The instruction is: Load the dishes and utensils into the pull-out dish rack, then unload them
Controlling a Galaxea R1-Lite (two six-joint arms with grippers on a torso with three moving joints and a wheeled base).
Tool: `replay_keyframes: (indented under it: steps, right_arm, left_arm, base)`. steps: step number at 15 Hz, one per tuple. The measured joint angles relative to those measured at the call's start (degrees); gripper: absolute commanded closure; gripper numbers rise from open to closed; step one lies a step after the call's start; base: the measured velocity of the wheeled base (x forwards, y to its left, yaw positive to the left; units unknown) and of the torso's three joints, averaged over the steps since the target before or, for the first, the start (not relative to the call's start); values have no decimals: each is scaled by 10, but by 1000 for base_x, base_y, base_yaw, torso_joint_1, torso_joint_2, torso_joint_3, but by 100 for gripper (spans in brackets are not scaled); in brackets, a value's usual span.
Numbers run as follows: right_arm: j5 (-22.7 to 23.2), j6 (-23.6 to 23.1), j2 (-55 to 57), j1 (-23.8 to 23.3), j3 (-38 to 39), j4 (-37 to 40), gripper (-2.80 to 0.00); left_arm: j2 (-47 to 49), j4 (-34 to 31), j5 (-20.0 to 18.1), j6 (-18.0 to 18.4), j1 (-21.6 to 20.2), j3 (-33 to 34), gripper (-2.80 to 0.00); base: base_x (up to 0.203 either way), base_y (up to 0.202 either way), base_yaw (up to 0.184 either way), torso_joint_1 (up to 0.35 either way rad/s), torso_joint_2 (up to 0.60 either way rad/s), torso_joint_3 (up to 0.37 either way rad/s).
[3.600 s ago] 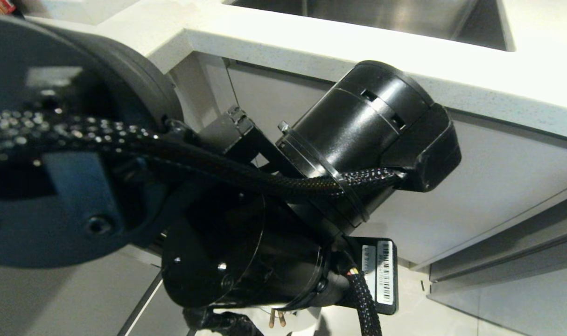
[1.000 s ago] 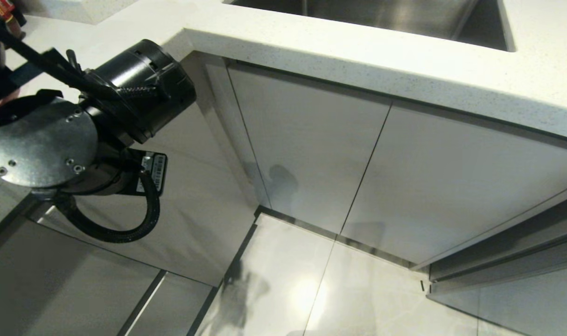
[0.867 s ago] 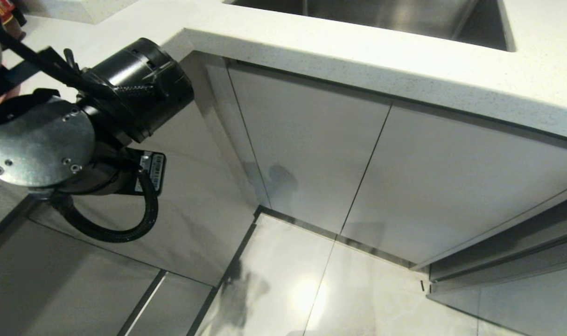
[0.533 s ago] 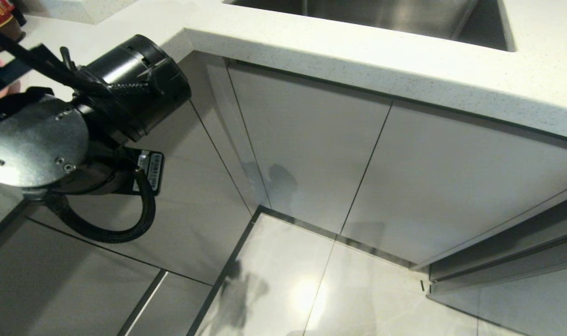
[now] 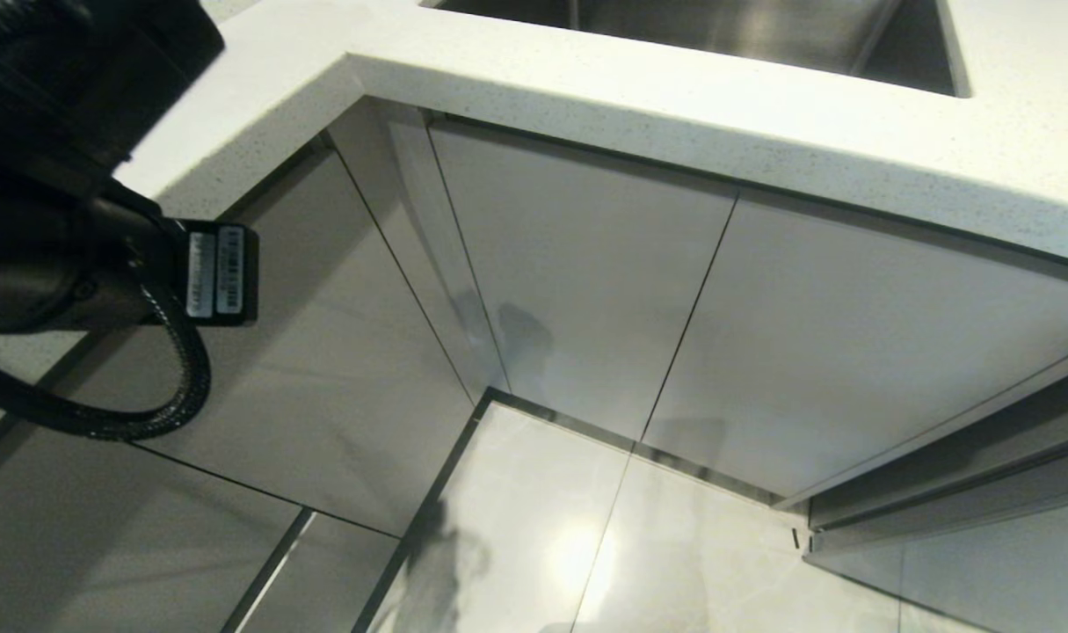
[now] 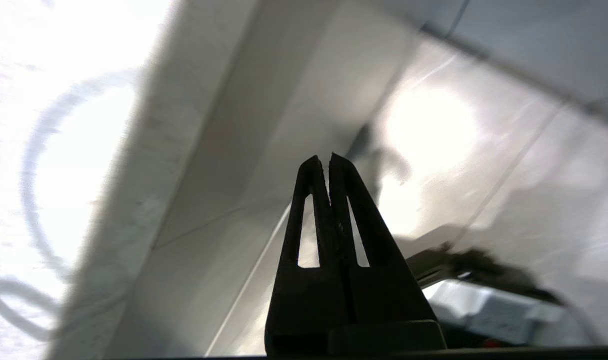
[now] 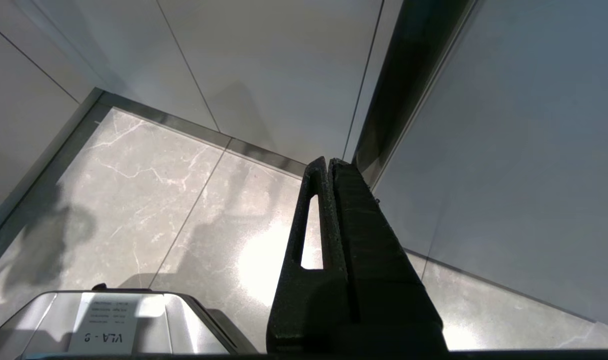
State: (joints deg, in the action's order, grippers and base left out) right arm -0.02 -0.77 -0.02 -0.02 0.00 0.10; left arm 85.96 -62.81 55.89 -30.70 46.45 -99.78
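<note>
Head view: left arm (image 5: 50,176) fills the upper left corner, over the edge of the white counter (image 5: 674,97), its fingers out of sight here. Pale flat cabinet fronts (image 5: 577,290) run below the counter, all flush and shut except one standing out at the lower right, with no handles showing, and a steel sink (image 5: 718,31) sits in the counter above. No rack, plate, bowl, chopsticks or cutlery shows anywhere, so the rack is presumably behind one of these fronts, though which one cannot be told.

Left wrist view: left gripper (image 6: 329,159) has its fingers pressed together with nothing between them, pointing past the counter edge toward the glossy floor (image 6: 434,130).

Right wrist view: right gripper (image 7: 329,162) is likewise closed and empty, hanging near the floor beside a dark gap between fronts.

As a judgement: the front is stiff, smooth and slippery, best hooked at its top edge or side gap instead of pinched on the face. A loaded wire rack should roll out heavily. The plastic plate and bowl would be light and tough, best taken by the rim; the thin chopsticks and metal cutlery could slip, so grip them mid-shaft.
</note>
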Motion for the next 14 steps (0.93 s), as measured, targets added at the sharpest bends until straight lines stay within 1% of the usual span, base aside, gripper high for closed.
replay_keyframes:
  steps: [2, 3, 5, 6, 8, 9, 11, 14]
  right_arm:
    - [0, 0, 0, 0, 0, 0, 0]
    - [0, 0, 0, 0, 0, 0, 0]
    - [0, 0, 0, 0, 0, 0, 0]
    - [0, 0, 0, 0, 0, 0, 0]
    - [0, 0, 0, 0, 0, 0, 0]
    - [0, 0, 0, 0, 0, 0, 0]
    - [0, 0, 0, 0, 0, 0, 0]
    - [0, 0, 0, 0, 0, 0, 0]
  left_arm:
    - [-33, 51, -9, 30, 3, -5, 0]
    - [-52, 84, -21, 48, 3, -5, 0]
    - [-93, 147, -58, 86, -5, -6, 0]
    - [-113, 176, -78, 104, -16, -4, 0]
    - [-158, 235, -130, 141, -62, 8, 0]
    - [-183, 268, -170, 161, -94, 18, 0]
    - [-242, 328, -278, 199, -177, 43, 0]
    - [-344, 356, -450, 254, -328, 103, 0]
  base:
    - [0, 0, 0, 0, 0, 0]
    - [0, 0, 0, 0, 0, 0]
    - [0, 0, 0, 0, 0, 0]
    - [0, 0, 0, 0, 0, 0]
    - [0, 0, 0, 0, 0, 0]
    - [0, 0, 0, 0, 0, 0]
    - [0, 0, 0, 0, 0, 0]
    - [0, 0, 0, 0, 0, 0]
